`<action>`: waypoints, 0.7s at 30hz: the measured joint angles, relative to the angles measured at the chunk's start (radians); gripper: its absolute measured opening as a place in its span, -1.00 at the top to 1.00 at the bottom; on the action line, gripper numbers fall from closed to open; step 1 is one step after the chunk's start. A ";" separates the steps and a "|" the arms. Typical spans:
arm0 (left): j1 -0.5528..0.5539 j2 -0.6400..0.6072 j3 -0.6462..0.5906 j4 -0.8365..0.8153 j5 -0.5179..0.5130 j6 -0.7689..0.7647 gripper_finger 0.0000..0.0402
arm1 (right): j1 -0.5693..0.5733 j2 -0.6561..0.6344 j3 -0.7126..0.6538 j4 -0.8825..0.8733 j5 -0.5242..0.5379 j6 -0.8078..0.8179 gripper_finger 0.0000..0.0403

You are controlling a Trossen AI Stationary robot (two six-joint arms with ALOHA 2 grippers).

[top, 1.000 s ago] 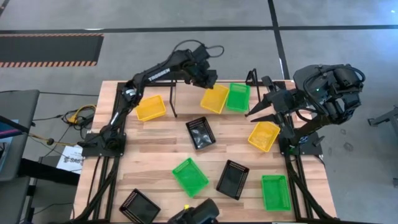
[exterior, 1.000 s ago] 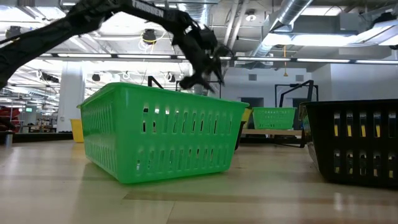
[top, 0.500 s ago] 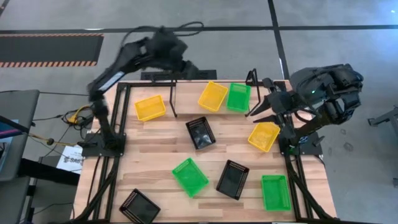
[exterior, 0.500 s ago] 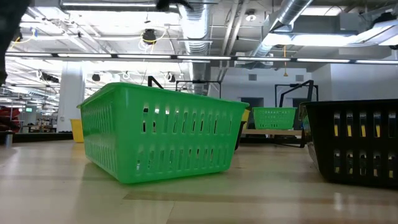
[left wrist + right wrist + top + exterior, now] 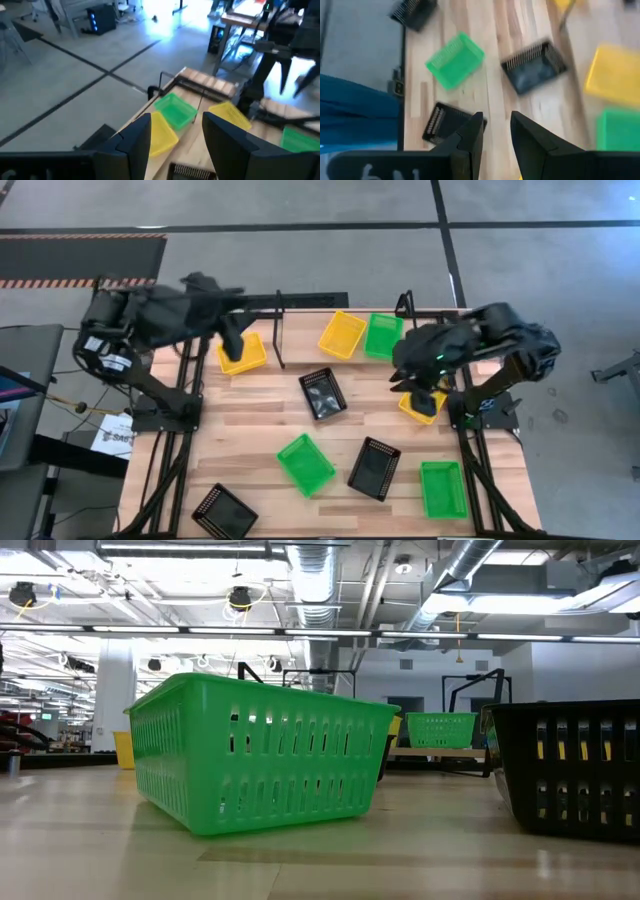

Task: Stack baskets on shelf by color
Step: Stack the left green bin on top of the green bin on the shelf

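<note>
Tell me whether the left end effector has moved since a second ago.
Yes. The left end effector swung away from the shelf, now over the far-left yellow basket.

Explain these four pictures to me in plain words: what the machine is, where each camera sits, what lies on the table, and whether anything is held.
Two dark robot arms work at a wooden table. One camera looks straight down, one sits at table height, and one rides each wrist.

From above, the left gripper hangs over a yellow basket, and the right gripper over another yellow basket. Both are open and hold nothing.

A yellow basket and a green basket sit at the far edge. Two more green and three black baskets lie scattered.
</note>
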 joint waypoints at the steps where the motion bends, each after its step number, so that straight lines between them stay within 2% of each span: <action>1: -0.015 -0.001 0.000 -0.032 -0.011 -0.012 0.17 | 0.002 -0.001 -0.032 0.004 0.000 0.032 0.39; 7: -0.048 0.008 -0.001 -0.159 -0.046 -0.080 0.17 | 0.010 0.008 -0.237 0.019 0.023 0.137 0.39; 13: -0.048 0.020 -0.001 -0.197 -0.055 -0.077 0.17 | 0.001 0.041 -0.445 0.259 0.021 0.125 0.46; 18: -0.049 0.022 -0.001 -0.200 -0.041 -0.055 0.17 | -0.009 0.102 -0.528 0.474 -0.023 0.085 0.51; 21: -0.048 0.022 -0.001 -0.201 -0.038 -0.055 0.17 | -0.014 0.146 -0.529 0.516 -0.061 0.044 0.51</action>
